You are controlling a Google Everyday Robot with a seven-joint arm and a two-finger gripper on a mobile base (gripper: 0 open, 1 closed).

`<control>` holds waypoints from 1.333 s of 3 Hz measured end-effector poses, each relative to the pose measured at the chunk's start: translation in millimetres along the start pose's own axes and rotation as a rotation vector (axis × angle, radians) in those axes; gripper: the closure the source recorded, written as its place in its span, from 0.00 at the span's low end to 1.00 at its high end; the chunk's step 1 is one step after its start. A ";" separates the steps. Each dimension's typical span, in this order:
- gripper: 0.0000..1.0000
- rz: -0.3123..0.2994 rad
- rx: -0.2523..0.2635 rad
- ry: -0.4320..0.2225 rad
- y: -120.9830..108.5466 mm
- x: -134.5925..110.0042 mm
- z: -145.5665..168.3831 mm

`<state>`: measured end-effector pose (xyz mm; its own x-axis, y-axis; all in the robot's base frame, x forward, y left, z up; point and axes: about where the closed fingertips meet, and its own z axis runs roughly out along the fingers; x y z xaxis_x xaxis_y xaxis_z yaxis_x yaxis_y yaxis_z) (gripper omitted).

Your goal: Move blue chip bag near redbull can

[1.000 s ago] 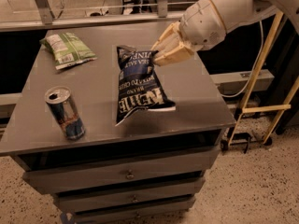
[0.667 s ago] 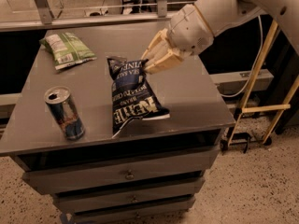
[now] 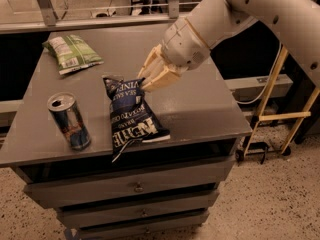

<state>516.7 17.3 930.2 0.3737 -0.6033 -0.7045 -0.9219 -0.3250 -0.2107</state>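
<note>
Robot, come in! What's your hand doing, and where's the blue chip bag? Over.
Gripper shut on blue chip bag, top edge. Bag close beside redbull can, not touching. Nothing between them; green chip bag at the back corner. Over.

Our pale arm (image 3: 260,9) slopes down to the rounded wrist just behind the jaws. Our gripper (image 3: 145,82) tilts downward, its tan fingers (image 3: 156,70) pinching the upper edge of the blue chip bag (image 3: 131,115) between them.

my gripper (image 3: 148,82) pinches the top right corner of the blue chip bag (image 3: 131,118), crinkled navy foil with white lettering, its lower end at the desk (image 3: 210,109) front edge. the redbull can (image 3: 70,123) stands upright just beside it, near the front left corner.
</note>
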 end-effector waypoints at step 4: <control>0.38 0.036 -0.023 -0.032 -8.2 -10.5 32.4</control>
<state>517.0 49.9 917.3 0.3363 -0.5917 -0.7327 -0.9321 -0.3201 -0.1693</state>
